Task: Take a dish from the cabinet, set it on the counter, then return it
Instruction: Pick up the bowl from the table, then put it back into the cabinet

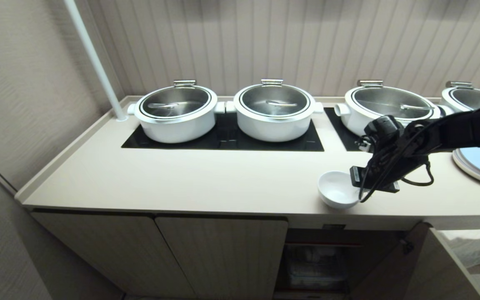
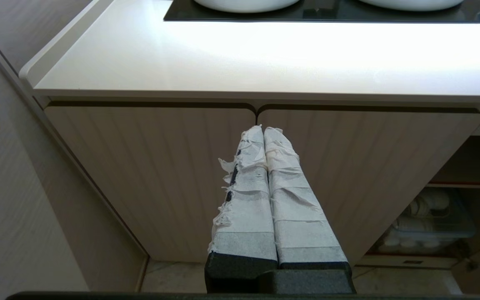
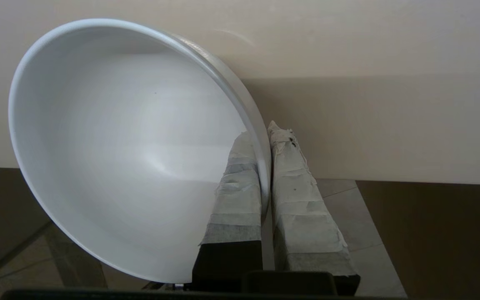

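The right gripper [image 1: 358,183] had its fingers pinched on the dish's [image 1: 336,189] rim, bowl tilted above the counter's [image 1: 206,179] front edge.

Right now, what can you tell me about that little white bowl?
The bowl is small, round, plain glossy white, ceramic by its look, and empty. It sits at the counter's front edge, above the open cabinet, tipped rather than level. The right tool is shut on its rim, one taped finger inside, the other outside. Whether its base touches the counter I cannot tell.
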